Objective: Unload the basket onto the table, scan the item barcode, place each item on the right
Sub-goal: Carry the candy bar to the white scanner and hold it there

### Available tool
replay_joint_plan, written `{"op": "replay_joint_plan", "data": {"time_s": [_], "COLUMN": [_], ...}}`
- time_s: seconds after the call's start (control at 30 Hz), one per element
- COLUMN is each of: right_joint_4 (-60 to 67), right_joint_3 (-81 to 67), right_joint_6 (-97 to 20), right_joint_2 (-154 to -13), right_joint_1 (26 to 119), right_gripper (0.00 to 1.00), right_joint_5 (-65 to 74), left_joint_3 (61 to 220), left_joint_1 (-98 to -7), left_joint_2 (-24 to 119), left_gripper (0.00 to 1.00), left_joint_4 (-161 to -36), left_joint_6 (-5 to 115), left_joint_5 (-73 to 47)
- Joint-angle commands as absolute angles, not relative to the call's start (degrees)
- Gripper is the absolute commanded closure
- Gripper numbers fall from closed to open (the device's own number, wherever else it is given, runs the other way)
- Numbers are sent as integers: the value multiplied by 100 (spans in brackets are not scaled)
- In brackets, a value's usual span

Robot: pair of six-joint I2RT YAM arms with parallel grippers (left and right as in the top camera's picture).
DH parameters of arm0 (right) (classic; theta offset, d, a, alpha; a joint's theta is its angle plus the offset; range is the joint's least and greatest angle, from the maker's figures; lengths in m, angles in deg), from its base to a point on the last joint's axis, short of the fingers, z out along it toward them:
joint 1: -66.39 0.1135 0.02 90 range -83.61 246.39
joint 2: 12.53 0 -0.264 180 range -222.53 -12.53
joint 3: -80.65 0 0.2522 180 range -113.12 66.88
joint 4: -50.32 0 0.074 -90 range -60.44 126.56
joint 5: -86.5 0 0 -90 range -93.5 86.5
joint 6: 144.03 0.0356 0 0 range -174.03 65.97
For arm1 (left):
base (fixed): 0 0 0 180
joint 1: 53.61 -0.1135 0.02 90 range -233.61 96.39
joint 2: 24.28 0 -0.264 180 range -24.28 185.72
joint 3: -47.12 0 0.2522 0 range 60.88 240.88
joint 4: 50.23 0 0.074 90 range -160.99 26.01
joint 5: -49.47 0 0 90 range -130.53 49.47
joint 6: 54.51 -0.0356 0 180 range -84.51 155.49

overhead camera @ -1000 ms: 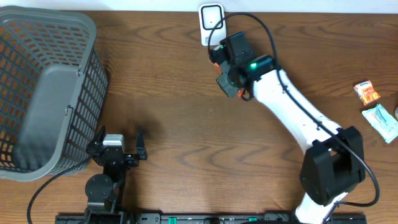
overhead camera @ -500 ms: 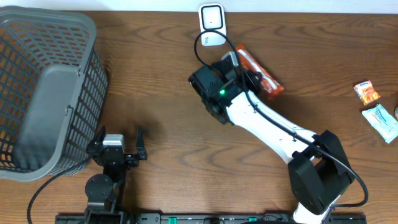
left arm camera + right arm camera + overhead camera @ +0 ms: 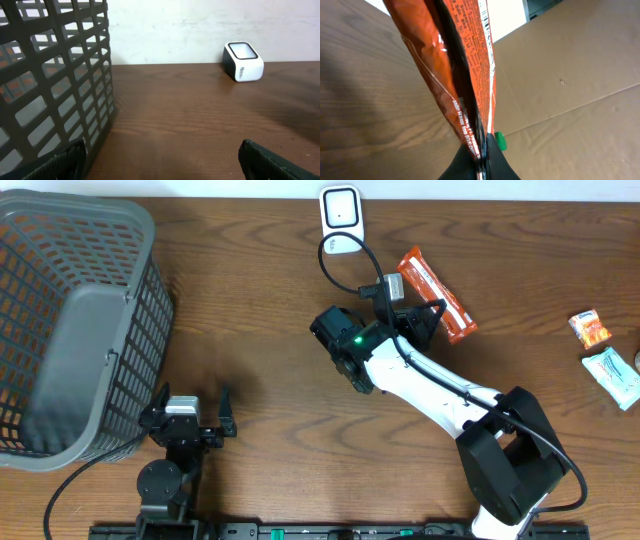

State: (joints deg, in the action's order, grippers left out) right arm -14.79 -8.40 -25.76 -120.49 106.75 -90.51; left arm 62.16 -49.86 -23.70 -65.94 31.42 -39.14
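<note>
An orange snack packet (image 3: 436, 292) hangs above the table, right of and slightly nearer than the white barcode scanner (image 3: 341, 218). My right gripper (image 3: 408, 312) is shut on the packet's lower end. In the right wrist view the packet (image 3: 455, 65) rises edge-on from between the pinched fingers of the right gripper (image 3: 481, 148), small print showing on its seam. My left gripper (image 3: 190, 412) rests open near the front left, holding nothing. In the left wrist view the left gripper (image 3: 162, 162) faces the scanner (image 3: 243, 61) far across the table.
A large grey mesh basket (image 3: 70, 320) fills the left side, its wall (image 3: 55, 75) close beside my left gripper. Two small packets, one orange (image 3: 590, 328) and one pale blue-green (image 3: 612, 375), lie at the right edge. My right wrist camera's cable (image 3: 345, 265) runs over my right arm.
My right arm has swung away from the scanner and turned its wrist, so the orange packet now points up and right of the scanner. The left arm has not moved.
</note>
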Motion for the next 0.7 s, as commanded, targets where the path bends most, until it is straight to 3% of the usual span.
{"op": "replay_joint_plan", "data": {"time_s": [0.0, 0.23, 0.3, 0.37, 0.67], "right_joint_4": [-1458, -946, -277, 507, 1393], "right_joint_3": [-807, -810, -810, -825, -1334], "right_joint_6": [-2296, -2604, -3666, -5153, -5083], "right_joint_2": [-11953, -11953, -11950, -11946, -11946], "right_joint_1": [10739, 10728, 10686, 10597, 9976], "right_gripper": [99, 99, 99, 99, 99], "right_joint_5": [-9072, -7820, -6478, -3997, 472], "left_joint_3": [6111, 6111, 6111, 6111, 6111], "left_joint_1": [-5002, -5002, -5002, -5002, -5002], "left_joint_2": [-2405, -2405, -2405, -2405, -2405], "left_gripper": [2, 2, 2, 2, 2], "left_joint_4": [-6804, -6804, -6804, -6804, -6804], "left_joint_6": [3172, 3172, 3172, 3172, 3172], "left_joint_5": [-3967, -3967, -3965, -3967, -3967]}}
